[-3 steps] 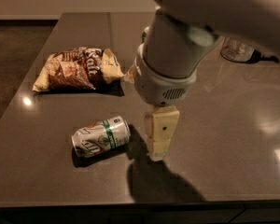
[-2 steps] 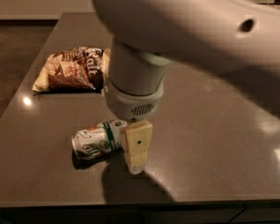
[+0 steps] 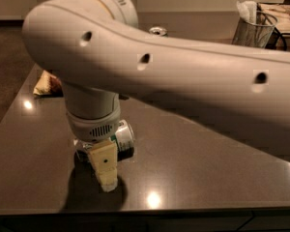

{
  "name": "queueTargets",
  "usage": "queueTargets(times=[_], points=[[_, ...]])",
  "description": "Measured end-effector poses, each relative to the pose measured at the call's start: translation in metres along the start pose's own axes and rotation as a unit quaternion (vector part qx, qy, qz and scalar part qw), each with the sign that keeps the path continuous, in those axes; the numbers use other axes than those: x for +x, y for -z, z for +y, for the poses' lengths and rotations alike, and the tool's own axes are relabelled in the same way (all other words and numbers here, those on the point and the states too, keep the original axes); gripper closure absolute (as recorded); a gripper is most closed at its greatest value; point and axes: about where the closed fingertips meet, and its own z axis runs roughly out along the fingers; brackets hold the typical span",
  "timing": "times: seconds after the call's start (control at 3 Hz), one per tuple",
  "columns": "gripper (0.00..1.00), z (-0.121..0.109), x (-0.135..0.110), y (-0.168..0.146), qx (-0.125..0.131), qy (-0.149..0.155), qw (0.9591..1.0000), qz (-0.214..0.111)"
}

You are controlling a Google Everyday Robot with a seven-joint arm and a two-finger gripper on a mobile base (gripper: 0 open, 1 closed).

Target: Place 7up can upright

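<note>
Fingers: one cream finger [image 3: 104,162] shows, the other is hidden behind it. Spread: cannot tell.
Gripper: gripper [image 3: 107,178] points straight down, its tip at or just over the table [image 3: 208,173]. The arm [image 3: 183,76] fills the upper view.
Changed: a second ago the finger hung just off the can's right end. It now stands across the front of the can's mid-body, and the can's pose is unchanged.
Meaning: looks like lining up for the grasp. No lift yet, so the uprighting is not started.
Can: 7up can [image 3: 124,137] lies on its side directly behind the finger. Touching or just clear: cannot tell.
Axis: long axis is flat on the table, running left-right behind the finger, with a silver rim end poking out on the finger's right. Top or base end: cannot tell.
Need: a quarter turn to vertical.
</note>
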Motion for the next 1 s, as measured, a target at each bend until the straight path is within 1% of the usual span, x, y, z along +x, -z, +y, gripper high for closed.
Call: queueTargets(times=[0.33,0.67,1.0], points=[[0.18,-0.008,-0.009,-0.016,-0.01,-0.005,0.9998,0.016],[0.41,-0.014,-0.007,-0.02,-0.016,-0.021,0.9995,0.017],[0.64,-0.02,0.0,-0.007,-0.008,-0.04,0.9991,0.008]])
